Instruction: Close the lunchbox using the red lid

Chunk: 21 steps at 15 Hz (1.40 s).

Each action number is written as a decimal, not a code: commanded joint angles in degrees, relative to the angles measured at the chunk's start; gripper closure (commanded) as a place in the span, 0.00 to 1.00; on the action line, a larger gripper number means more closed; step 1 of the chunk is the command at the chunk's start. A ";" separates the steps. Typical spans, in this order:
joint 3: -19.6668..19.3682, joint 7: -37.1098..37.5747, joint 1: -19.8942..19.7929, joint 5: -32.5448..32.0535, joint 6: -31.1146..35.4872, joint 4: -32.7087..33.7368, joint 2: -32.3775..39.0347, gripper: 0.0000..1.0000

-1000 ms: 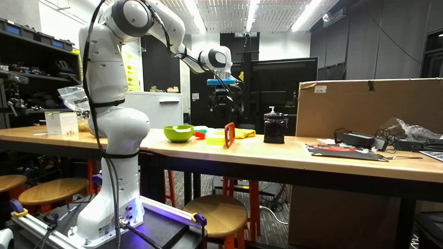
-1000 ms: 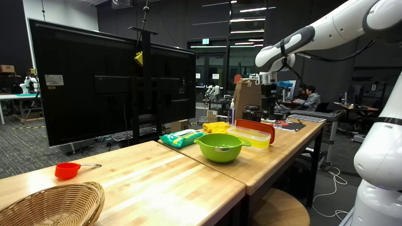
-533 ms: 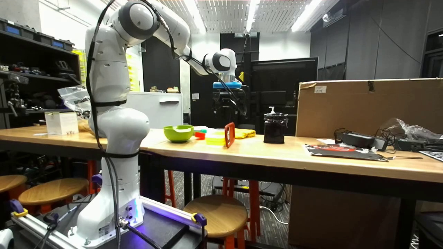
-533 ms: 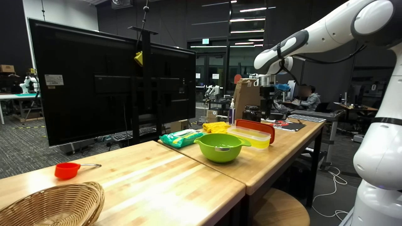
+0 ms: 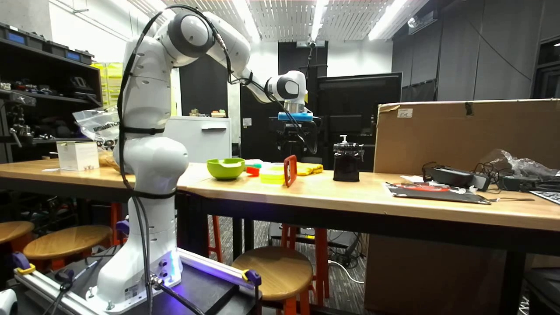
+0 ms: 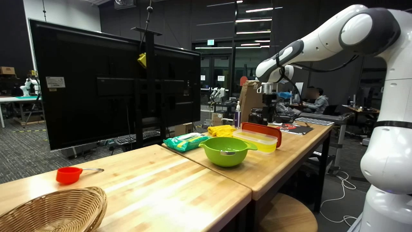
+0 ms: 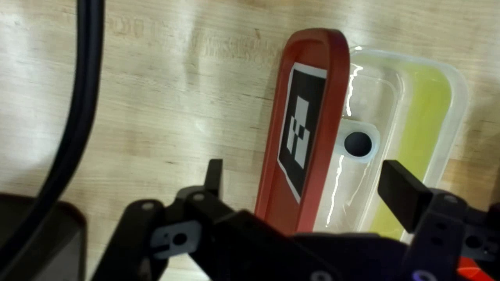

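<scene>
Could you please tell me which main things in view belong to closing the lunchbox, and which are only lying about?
For the job:
red lid
clear lunchbox
pincer

Just lying about:
green mixing bowl
green wipes pack
yellow cloth
red measuring cup
wicker basket
pump bottle
dark jar

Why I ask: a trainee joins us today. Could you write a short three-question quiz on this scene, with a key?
1. Multiple choice: how does the red lid sit?
A) lying flat
B) on edge beside the lunchbox
C) sealing the lunchbox

2. True or false: the pincer is open.

3. Fill in: the bowl in both exterior views is coloured ____.

Key: 1. B; 2. true; 3. green.
</scene>
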 commanded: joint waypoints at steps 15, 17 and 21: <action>3.39 -2.64 -3.67 5.75 0.32 8.37 10.00 0.00; 3.54 -2.56 -3.89 6.07 0.45 8.16 10.17 0.00; 3.67 -2.41 -4.15 5.93 0.89 7.81 10.05 0.32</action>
